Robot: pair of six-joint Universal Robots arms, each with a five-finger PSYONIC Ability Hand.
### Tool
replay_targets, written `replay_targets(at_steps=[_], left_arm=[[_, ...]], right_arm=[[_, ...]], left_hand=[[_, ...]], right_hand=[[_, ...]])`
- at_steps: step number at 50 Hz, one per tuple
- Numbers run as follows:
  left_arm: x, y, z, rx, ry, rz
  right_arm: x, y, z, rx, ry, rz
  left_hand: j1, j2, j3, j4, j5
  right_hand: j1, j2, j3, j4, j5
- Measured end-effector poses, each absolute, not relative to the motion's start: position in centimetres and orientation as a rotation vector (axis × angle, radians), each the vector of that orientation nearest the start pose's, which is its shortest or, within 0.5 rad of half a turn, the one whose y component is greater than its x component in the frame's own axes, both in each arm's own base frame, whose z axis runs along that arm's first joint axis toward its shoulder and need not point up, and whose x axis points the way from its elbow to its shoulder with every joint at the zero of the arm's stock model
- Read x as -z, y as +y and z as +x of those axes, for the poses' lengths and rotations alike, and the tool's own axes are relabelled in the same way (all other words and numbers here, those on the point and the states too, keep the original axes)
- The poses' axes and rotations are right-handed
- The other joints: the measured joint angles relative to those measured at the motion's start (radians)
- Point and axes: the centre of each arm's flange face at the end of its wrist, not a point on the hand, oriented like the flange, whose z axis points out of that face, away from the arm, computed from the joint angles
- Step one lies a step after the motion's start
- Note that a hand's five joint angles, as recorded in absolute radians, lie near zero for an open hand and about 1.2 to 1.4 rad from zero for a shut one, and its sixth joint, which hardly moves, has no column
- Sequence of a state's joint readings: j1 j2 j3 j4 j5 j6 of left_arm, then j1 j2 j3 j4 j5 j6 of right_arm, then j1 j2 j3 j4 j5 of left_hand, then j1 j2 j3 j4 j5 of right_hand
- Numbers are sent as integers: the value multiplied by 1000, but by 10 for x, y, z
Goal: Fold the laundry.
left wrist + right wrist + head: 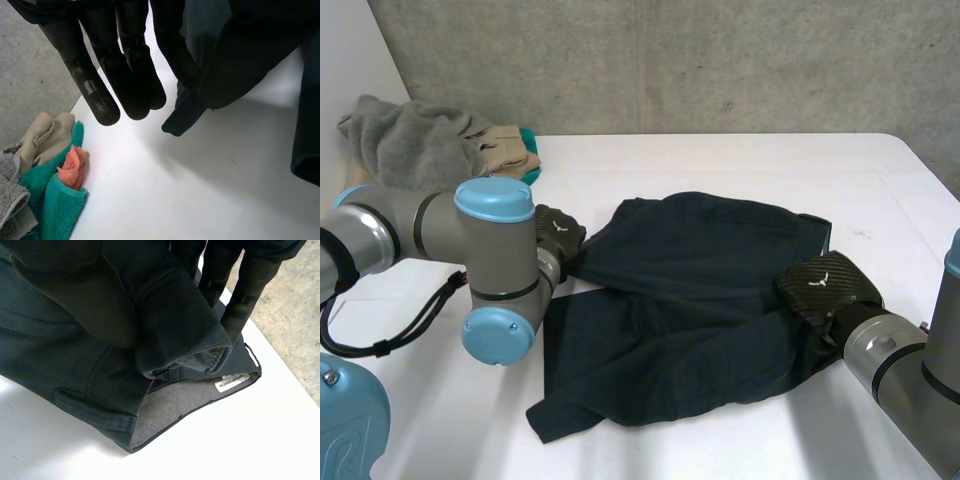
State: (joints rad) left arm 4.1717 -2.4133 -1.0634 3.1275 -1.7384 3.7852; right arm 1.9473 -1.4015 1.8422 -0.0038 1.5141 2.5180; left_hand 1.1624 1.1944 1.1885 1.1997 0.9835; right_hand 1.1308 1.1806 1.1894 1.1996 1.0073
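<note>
A dark navy garment (690, 300) lies spread and rumpled on the middle of the white table (720, 160). My left hand (560, 235) is at the garment's left edge. In the left wrist view its straight fingers (107, 85) point down at the table, and a fold of the garment (225, 70) is pinched beside them, lifted off the table. My right hand (825, 288) is at the garment's right edge. Its fingers (240, 295) are shut on a bunched roll of the dark cloth (175, 325). Below that, the grey lining and a white label (234, 382) show.
A laundry pile sits at the table's back left corner: a grey towel (405, 140), a beige cloth (505, 150) and a teal towel (55, 200) with an orange cloth (72, 167). The table's right edge (280, 365) is well away from my right hand.
</note>
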Motion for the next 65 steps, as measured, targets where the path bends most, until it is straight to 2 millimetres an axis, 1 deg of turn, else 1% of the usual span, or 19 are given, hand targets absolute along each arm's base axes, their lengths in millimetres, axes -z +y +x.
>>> replay_targets(at_steps=[3, 4, 6, 8, 16, 18, 21, 23, 29, 33, 40, 41, 43, 44, 46, 48, 53, 61, 65], left_arm=[[-133, -317, -326, 1690, 2083, 1233], [-134, -318, -328, 1706, 2084, 1232], [-135, -318, -329, 1722, 2089, 1231], [-140, -316, -331, 1749, 2102, 1223], [-190, -284, -314, 1829, 2257, 1106], [-205, -263, -302, 1823, 2341, 1070], [-215, -239, -290, 1801, 2430, 1058], [-219, -213, -278, 1762, 2521, 1077], [-206, -157, -257, 1631, 2690, 1191], [-191, -143, -253, 1586, 2730, 1233], [-157, -156, -258, 1591, 2703, 1214], [-150, -162, -260, 1588, 2694, 1198], [-142, -168, -261, 1582, 2682, 1175], [-140, -170, -262, 1580, 2679, 1167], [-136, -175, -263, 1577, 2666, 1146], [-139, -177, -263, 1585, 2655, 1136], [-173, -171, -262, 1679, 2609, 1122], [-279, -142, -245, 2059, 2395, 1060], [-314, -128, -237, 2171, 2286, 1056]], right_arm=[[-184, -211, 230, 1728, 2369, -1342], [-184, -212, 229, 1727, 2373, -1328], [-184, -213, 229, 1725, 2379, -1312], [-184, -213, 228, 1722, 2387, -1285], [-181, -213, 226, 1721, 2390, -1245], [-181, -214, 226, 1730, 2386, -1243], [-181, -214, 227, 1741, 2382, -1241], [-181, -215, 227, 1749, 2379, -1240], [-181, -217, 228, 1759, 2375, -1238], [-181, -217, 228, 1763, 2374, -1235], [-181, -217, 227, 1768, 2373, -1231], [-181, -217, 227, 1768, 2373, -1230], [-182, -217, 227, 1774, 2373, -1229], [-182, -217, 227, 1777, 2372, -1228], [-187, -218, 226, 1796, 2365, -1227], [-193, -217, 226, 1826, 2350, -1227], [-227, -215, 225, 1947, 2281, -1256], [-316, -202, 213, 2161, 2186, -1339], [-350, -196, 205, 2184, 2198, -1364]], left_hand=[[-55, -86, -71, -78, -43], [-330, -345, -337, -330, -281], [-684, -645, -635, -654, -605], [-819, -808, -791, -815, -768], [-822, -836, -830, -852, -813], [-822, -836, -829, -852, -809], [-822, -836, -829, -852, -804], [-822, -836, -829, -851, -804], [-822, -836, -829, -851, -804], [-822, -836, -829, -850, -803], [-655, -696, -688, -711, -666], [-330, -404, -415, -423, -386], [-125, -218, -216, -224, -190], [-125, -218, -216, -224, -190], [7, -6, -8, -11, -9], [7, -1, -1, -4, -9], [7, -1, -1, -4, -8], [7, 0, -1, -4, -8], [7, 0, -1, 0, -8]], right_hand=[[0, -2, -2, -10, -2], [-1, -10, -19, -36, -11], [-3, -33, -45, -59, -29], [4, -40, -51, -62, -33], [6, -4, -7, -2, -9], [6, -4, -7, -2, -9], [6, -4, -7, -2, -9], [6, -4, -7, -2, -9], [6, -4, -7, -2, -9], [6, -4, -7, -2, -9], [6, -4, -7, -2, -9], [6, -4, -7, -2, -9], [6, -4, -7, -2, -9], [6, -4, -7, -2, -9], [6, -4, -7, -2, -9], [6, -4, -7, -2, -9], [6, -4, -7, -2, -9], [6, -4, -6, -2, -9], [14, -4, -7, -2, -9]])
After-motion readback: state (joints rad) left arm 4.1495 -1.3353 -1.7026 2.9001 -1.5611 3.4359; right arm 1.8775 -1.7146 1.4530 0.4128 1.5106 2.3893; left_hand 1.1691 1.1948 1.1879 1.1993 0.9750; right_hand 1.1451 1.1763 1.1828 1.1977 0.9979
